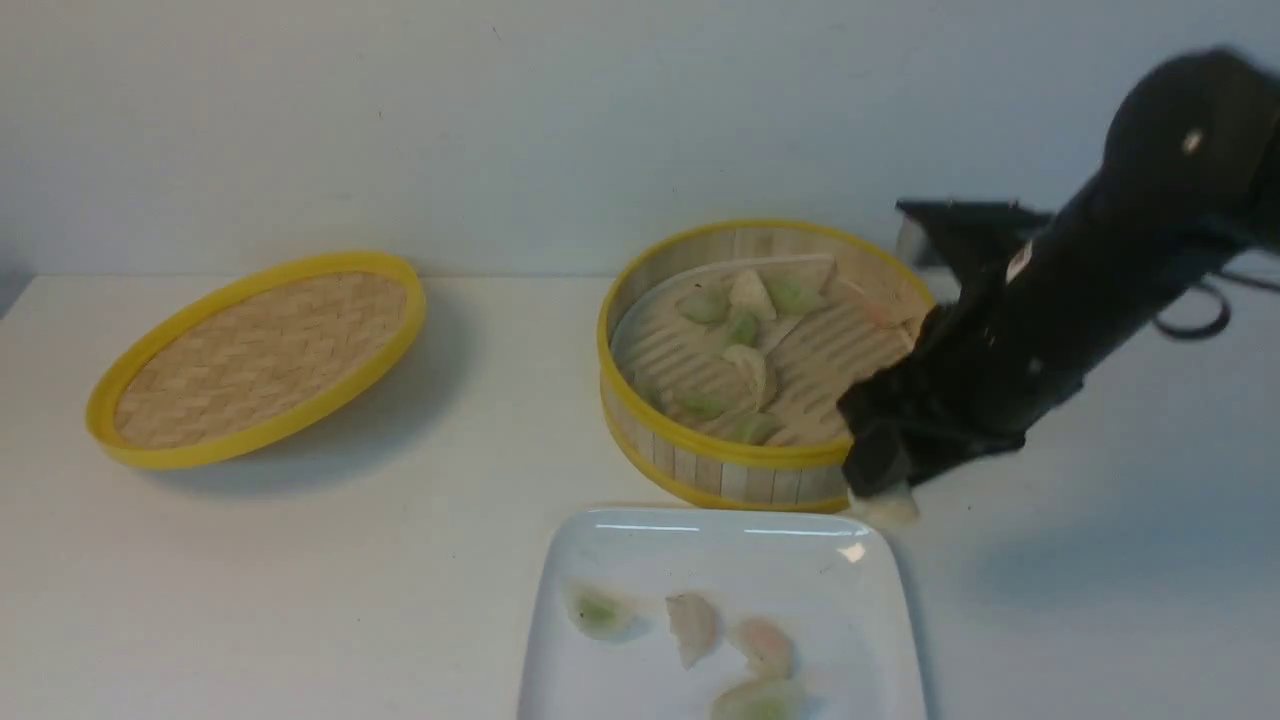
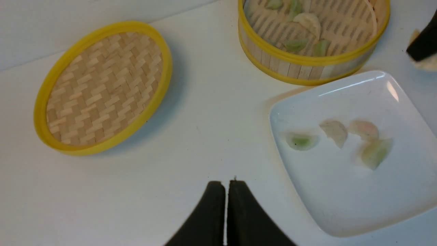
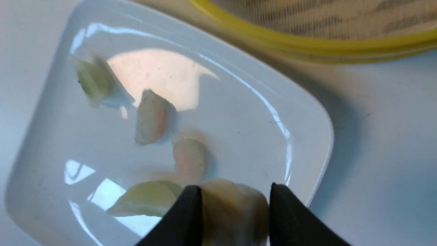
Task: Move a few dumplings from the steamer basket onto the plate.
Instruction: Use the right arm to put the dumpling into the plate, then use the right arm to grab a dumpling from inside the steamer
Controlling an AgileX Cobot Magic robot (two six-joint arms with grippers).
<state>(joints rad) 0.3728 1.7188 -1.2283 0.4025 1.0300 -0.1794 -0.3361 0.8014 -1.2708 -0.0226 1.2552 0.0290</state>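
Dumpling (image 3: 234, 208) clamped in right fingers (image 3: 184, 218) is held at upper-right corner of plate (image 1: 800, 570), plate with dumplings on it lying lower left in frame; left fingers (image 2: 208, 215) seen pressed together.

Right gripper (image 1: 882, 485) holds one whitish dumpling (image 1: 890, 508) at the far right corner of the plate (image 1: 860, 640), just beside the steamer basket (image 1: 720, 478)

A shallow woven bamboo lid (image 1: 262, 358) with a bright yellow rim lies on the left side of a white counter (image 1: 330, 600), its woven face turned up, a soft shadow along its right edge. A plain pale wall (image 1: 500, 120) stands behind.
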